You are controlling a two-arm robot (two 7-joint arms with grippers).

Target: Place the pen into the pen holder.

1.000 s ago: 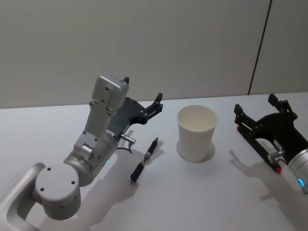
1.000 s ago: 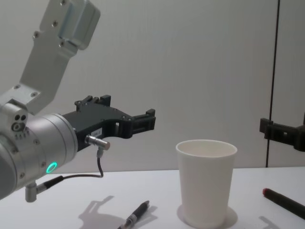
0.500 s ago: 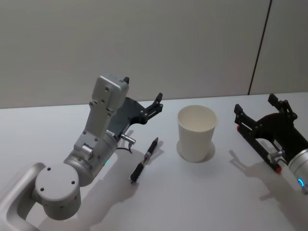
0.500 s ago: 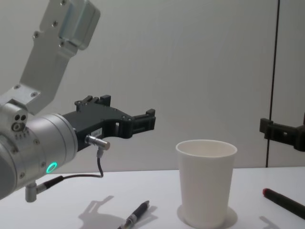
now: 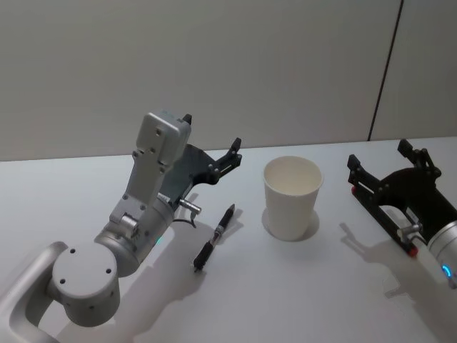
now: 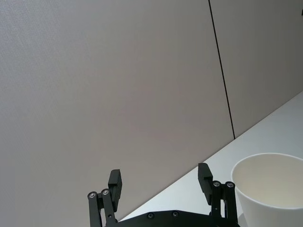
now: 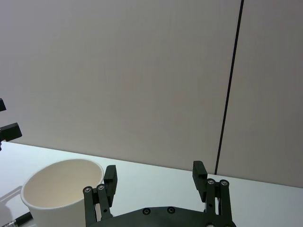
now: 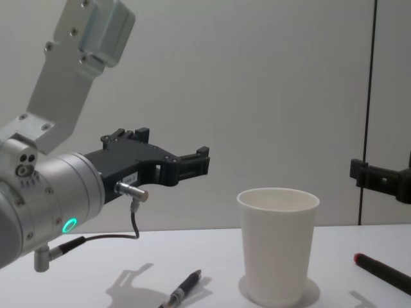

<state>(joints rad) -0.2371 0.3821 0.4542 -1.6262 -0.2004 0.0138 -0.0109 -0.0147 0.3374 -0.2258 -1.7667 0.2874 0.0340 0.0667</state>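
**Approach stage; nothing grasped.** The slim black pen lies flat on the white table at centre frame, left of the white paper-cup pen holder. The left gripper hovers above it, spread wide and empty. The right gripper, equally wide, waits at right. Likely next: descend and pinch the barrel.

Lower left: silver-grey jointed arm, green indicator ring, thin black cable; black screw-fastened left gripper, matching right gripper.
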